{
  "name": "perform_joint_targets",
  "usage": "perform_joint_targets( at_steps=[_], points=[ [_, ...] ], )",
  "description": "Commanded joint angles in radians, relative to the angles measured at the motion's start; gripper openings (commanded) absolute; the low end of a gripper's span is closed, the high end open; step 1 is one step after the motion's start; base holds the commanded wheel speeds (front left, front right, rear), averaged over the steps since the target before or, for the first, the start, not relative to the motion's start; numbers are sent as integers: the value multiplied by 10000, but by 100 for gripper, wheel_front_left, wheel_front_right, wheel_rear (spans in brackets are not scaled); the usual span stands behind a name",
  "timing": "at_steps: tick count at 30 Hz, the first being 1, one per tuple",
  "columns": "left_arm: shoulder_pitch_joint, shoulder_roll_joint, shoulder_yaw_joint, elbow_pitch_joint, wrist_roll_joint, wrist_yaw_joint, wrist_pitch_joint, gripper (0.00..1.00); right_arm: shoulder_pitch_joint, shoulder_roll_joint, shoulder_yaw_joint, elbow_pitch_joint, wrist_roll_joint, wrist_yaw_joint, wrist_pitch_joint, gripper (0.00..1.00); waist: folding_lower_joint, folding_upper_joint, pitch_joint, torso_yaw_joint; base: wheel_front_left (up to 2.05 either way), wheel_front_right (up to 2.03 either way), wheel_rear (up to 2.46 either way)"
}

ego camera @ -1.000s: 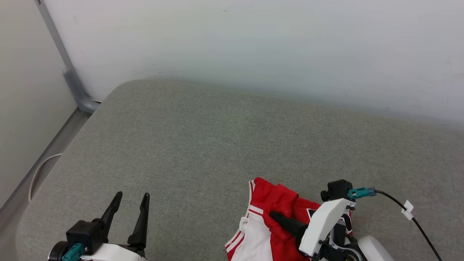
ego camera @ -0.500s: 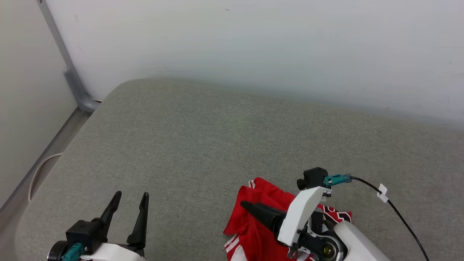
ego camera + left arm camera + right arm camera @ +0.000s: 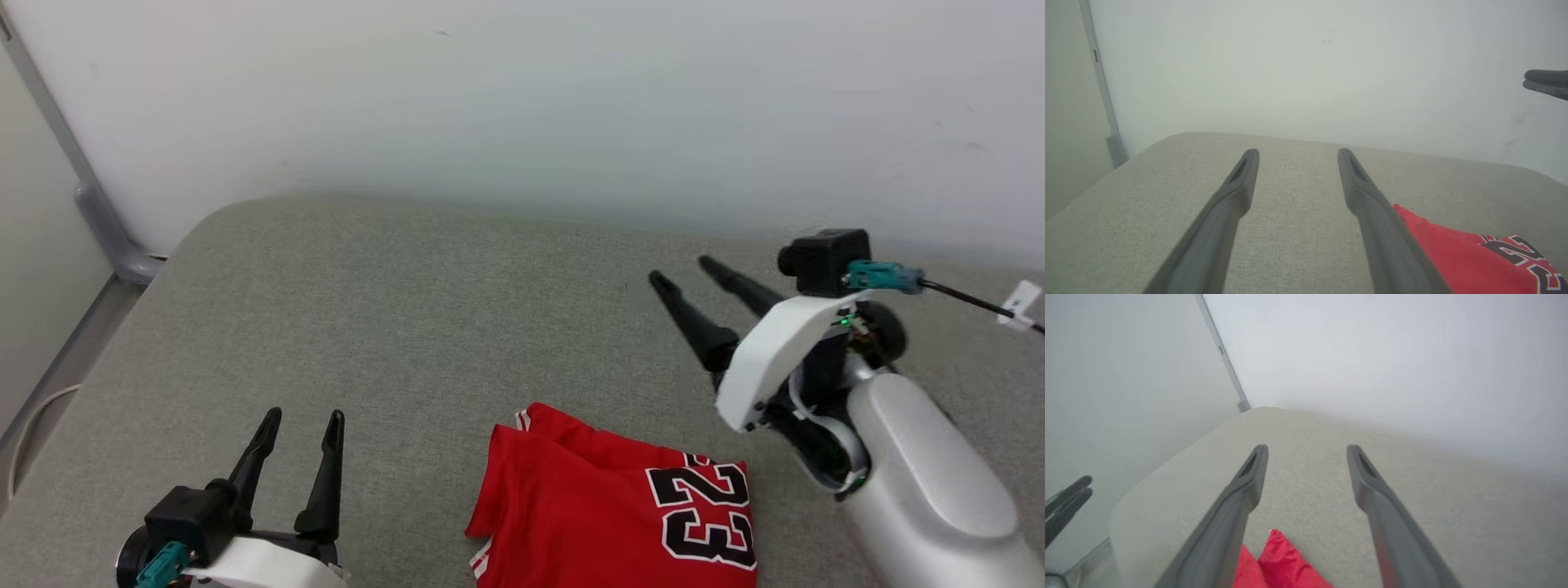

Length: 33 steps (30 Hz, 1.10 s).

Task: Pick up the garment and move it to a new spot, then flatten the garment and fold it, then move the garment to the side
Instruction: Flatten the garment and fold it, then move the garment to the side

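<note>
1. The left gripper (image 3: 304, 415) is seen at 7 o'clock in the head view. Its fingers are spread, nothing is held between them, and they are aimed at 12 o'clock over the grey cushion (image 3: 457, 310).
2. The garment (image 3: 604, 506) is found at 6 o'clock in that view, lying on the cushion as a loosely doubled red heap. A number 23 is shown on its right part, and striped trim at its left corner. Its near part is cut off by the picture's edge, so its long axis cannot be told with certainty; the visible part runs from 9 to 3 o'clock.
3. The right gripper (image 3: 679, 270) is seen at 2 o'clock, held above the cushion. Its fingers are parted and empty, and they are aimed at 10 o'clock, away from the cloth.
4. From the left gripper the garment is placed at 4 o'clock, apart from the fingertips. From the right gripper it is placed at 7 o'clock, behind and below the fingertips. In the right wrist view a red corner is seen under those fingers.
5. The right arm is judged the nearer, but a turn back toward 7 o'clock and a descent would be needed. Flattening is judged not yet done.
</note>
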Motion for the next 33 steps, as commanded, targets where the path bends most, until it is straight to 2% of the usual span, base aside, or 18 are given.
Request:
perform_joint_targets(
  at_steps=[1,6,11,16,22,27,33],
  points=[
    [-62,-99,45,-92,37,-60,-22,100,146,-417,-35,-481,-814,-5,-299,100,0,0,42,-122,0,0,0],
    [-101,-259,102,-291,243,-141,-22,100,957,-1513,-906,-1797,-2768,-7,-1167,100,0,0,164,-428,0,0,0],
    [-38,-444,179,-477,481,-216,-22,100,2210,-1755,-2141,-2667,-3691,-8,-1878,100,0,0,273,-645,0,0,0],
    [167,-625,228,-623,748,-296,-22,100,3585,-1129,-3509,-3331,-4079,-8,-2586,100,0,0,339,-770,0,0,0],
    [293,-681,318,-825,1002,-373,-22,100,4883,-324,-4372,-3828,-4559,-8,-3256,100,0,0,382,-820,0,0,0],
    [387,-732,557,-1022,1202,-401,-22,100,5455,292,-4675,-3881,-4653,-7,-3651,100,0,0,433,-830,0,0,0],
    [396,-778,574,-996,1432,-407,-22,100,5611,610,-4706,-3838,-4754,-7,-3721,100,0,0,475,-854,0,0,0]
  ],
)
